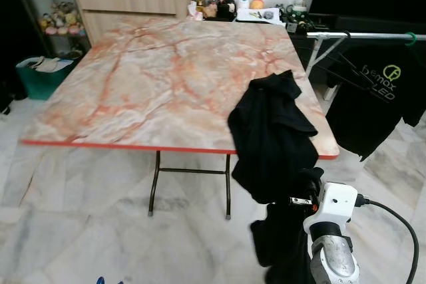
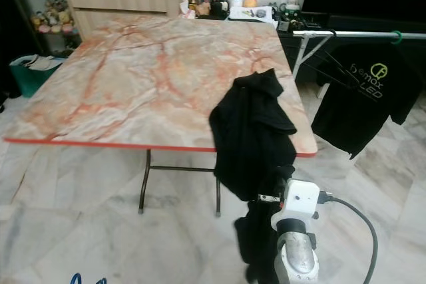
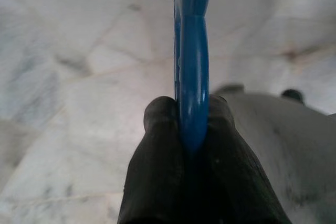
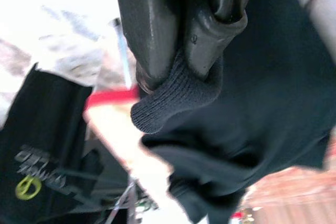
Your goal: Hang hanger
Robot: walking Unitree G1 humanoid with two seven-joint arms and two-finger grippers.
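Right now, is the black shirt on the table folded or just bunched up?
Bunched, not folded: the black shirt drapes crumpled over the table edge, its ribbed hem pinched in the right end effector.

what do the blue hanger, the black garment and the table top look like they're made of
Blue hanger: likely plastic, smooth and glossy with a soft highlight, pinched in the left hand.
Black garment: soft matte fabric that drapes in folds; the edge held by the right hand shows ribbed knit.
Table top: marble-look pink and cream veining with a red edge, possibly a printed laminate rather than stone.
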